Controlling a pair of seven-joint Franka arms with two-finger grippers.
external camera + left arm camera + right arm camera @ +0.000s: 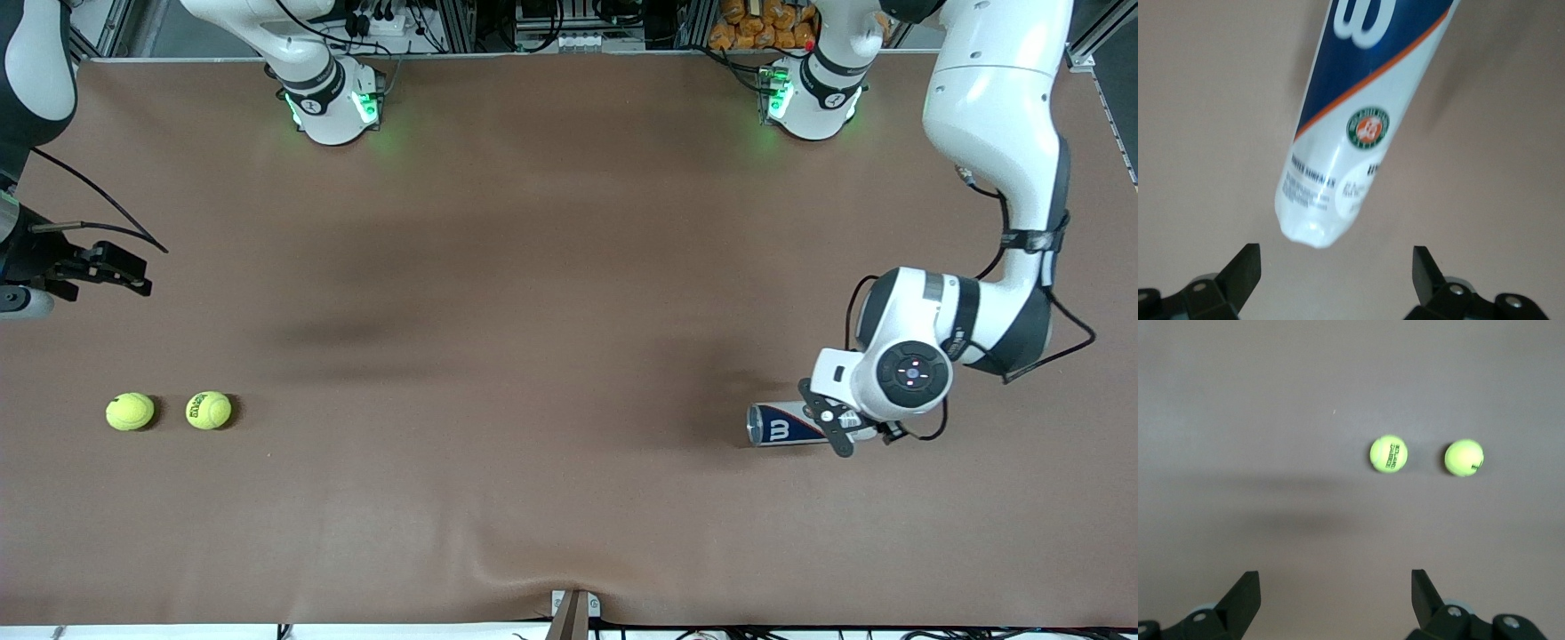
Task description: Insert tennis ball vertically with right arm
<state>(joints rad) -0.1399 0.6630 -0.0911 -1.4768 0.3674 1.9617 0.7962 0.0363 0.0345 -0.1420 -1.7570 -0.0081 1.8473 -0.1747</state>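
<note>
The black fingers (1245, 597) of the right gripper (1335, 603) are seen spread wide apart with nothing between them, held in the air over bare brown table (533, 267) at the right arm's end. In its wrist view two fuzzy yellow-green tennis balls (1389, 453) and (1464, 457) are seen lying side by side on the cloth, close together but not touching, well apart from the fingers. In the front view the pair (208, 410), (130, 412) is found nearer to the front camera than the right gripper (107, 267).

The left gripper (1335, 280) is likewise held open and empty, its tips just short of the closed clear-plastic end of a blue-and-white cylindrical ball can with an orange stripe (1351, 113). The can (787, 424) lies on its side at the left arm's end of the table, with the left gripper (831, 427) over its end.

A tennis ball is judged light, springy and grippy from its felt, yet liable to roll if nudged. It would best be taken across its middle, with the fingers coming down on either side, so that it is not squeezed out. The can is judged light, thin-walled and smooth, so easily dented or slipped; a hold around its mid-body is judged safest for standing it up.
</note>
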